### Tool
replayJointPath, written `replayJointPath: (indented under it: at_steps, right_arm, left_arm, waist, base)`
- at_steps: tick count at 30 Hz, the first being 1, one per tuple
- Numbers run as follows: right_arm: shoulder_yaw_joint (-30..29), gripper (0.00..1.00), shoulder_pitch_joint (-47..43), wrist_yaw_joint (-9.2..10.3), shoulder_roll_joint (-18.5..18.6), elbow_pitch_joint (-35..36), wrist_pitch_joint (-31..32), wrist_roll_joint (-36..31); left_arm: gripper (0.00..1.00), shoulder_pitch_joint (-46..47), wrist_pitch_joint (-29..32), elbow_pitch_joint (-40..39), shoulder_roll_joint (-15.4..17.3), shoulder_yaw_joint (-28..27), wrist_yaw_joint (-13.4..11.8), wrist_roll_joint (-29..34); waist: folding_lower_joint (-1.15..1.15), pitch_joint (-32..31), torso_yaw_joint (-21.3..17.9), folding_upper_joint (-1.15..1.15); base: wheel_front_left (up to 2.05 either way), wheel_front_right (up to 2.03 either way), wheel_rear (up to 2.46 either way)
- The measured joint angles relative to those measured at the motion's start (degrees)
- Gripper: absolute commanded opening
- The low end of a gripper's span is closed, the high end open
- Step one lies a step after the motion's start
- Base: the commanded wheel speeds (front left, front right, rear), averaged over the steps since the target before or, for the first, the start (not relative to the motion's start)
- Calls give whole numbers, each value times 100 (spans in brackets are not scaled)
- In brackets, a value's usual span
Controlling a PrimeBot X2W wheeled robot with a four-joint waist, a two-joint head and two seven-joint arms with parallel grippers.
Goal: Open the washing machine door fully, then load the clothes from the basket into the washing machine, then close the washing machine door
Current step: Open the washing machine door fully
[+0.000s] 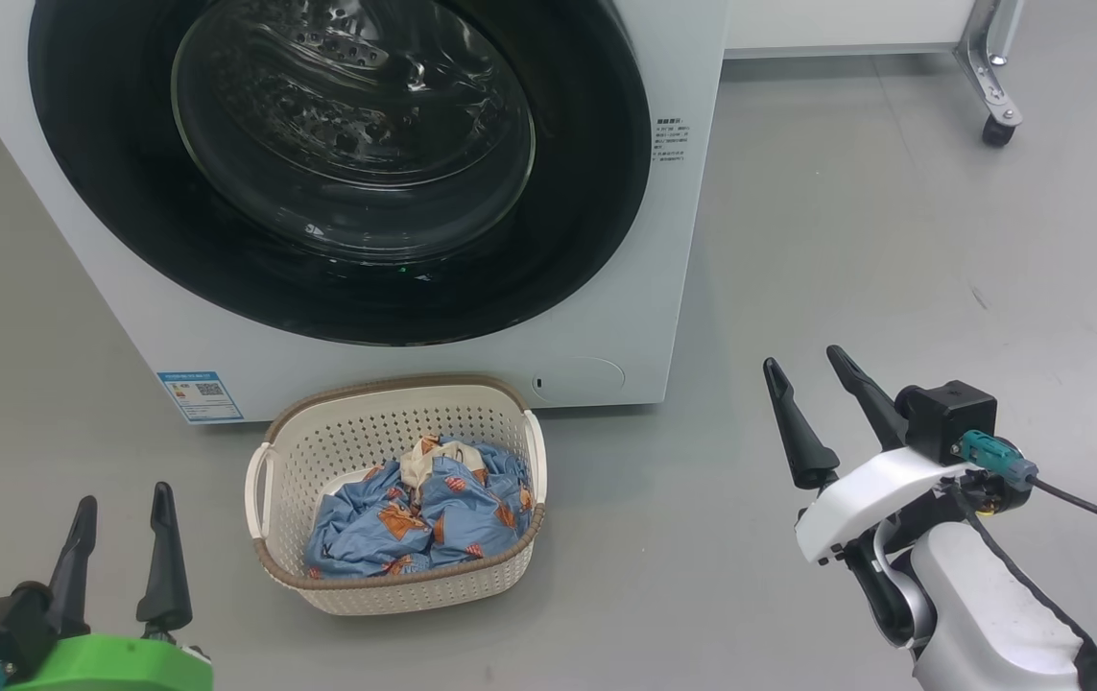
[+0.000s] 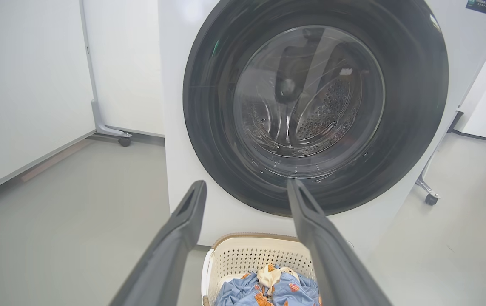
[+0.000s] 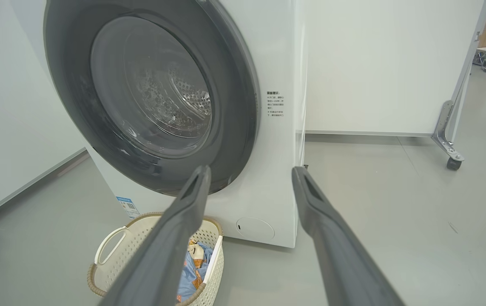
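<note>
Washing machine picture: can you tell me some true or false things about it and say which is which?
The washing machine door is shut. True.
The clothes lie inside the basket. True.
The left gripper and right gripper are both open. True.
The basket is tipped on its side. False: it stands upright on the floor in front of the washing machine.
The right gripper holds some of the clothes. False: it holds nothing.
</note>
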State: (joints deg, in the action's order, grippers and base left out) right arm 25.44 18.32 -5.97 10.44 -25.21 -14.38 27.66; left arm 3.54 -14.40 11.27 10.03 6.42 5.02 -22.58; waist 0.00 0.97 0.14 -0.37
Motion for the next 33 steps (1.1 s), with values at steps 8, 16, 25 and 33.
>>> replayJointPath:
  at_steps: [8, 16, 25, 33]
  right_arm:
    - [-45, 100, 0, -11, -2, 1, 0, -41]
    - [-63, 100, 0, -12, -3, 0, 0, -57]
    - [-101, 100, 0, -54, -1, 0, 0, -96]
    - [-174, 100, 132, -54, 30, 0, 0, -98]
  left_arm:
    - [100, 0, 0, 4, -4, -21, 33, 4]
    - [100, 0, 0, 12, -11, -23, 36, 21]
    - [100, 0, 0, 14, -20, -43, 41, 54]
    - [100, 3, 0, -1, -59, -64, 45, 53]
  waist:
    - [0, 0, 10, 0]
    - [0, 14, 24, 0]
    - [0, 51, 46, 0]
    - [0, 137, 60, 0]
  base:
    - [0, 0, 0]
    - [0, 0, 0]
    - [0, 0, 0]
    - [0, 0, 0]
